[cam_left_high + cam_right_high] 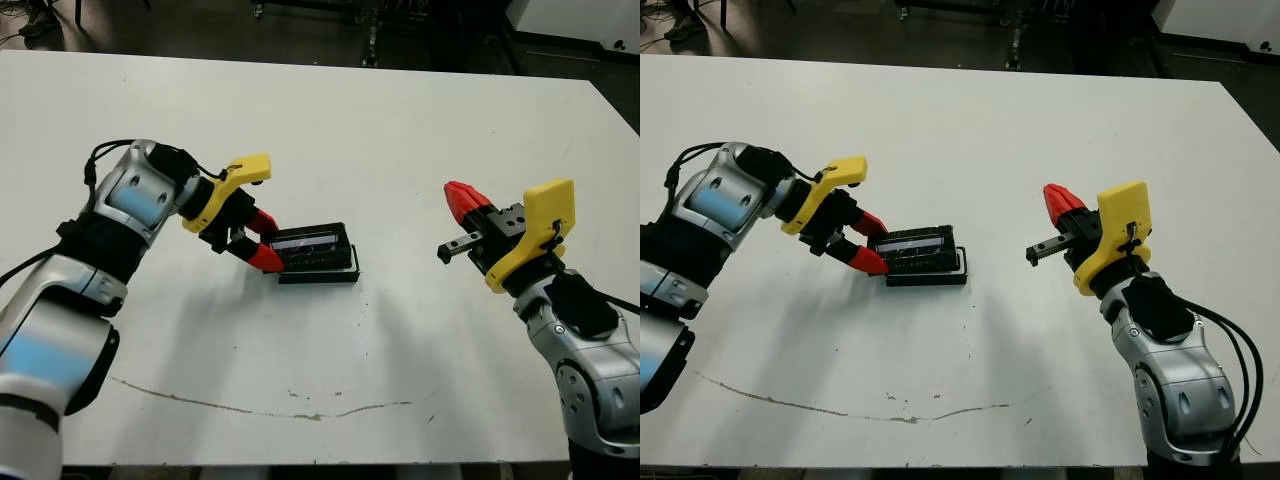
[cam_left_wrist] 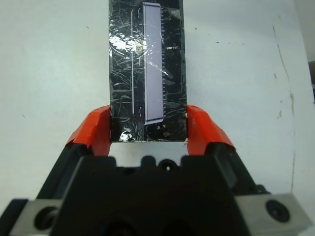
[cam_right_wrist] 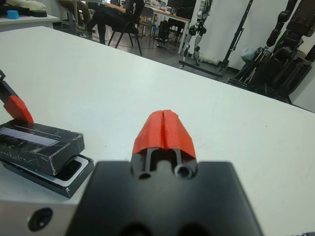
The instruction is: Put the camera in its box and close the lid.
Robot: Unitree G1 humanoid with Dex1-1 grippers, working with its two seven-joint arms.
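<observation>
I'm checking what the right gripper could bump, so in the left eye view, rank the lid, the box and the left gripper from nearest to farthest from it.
1. Box: to its left, its near end sticks out from under the lid.
2. Lid: lying skewed on the box, slightly farther left.
3. Left gripper: farthest left, clamped on the lid's far end.

The right gripper is shut and holds nothing.

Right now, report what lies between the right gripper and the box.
Only bare table separates the right gripper from the box, seen from both eye views.

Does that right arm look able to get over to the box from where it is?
Probably yes: bare table lies between the right gripper and the box, but the lid and left gripper already occupy it.
</observation>
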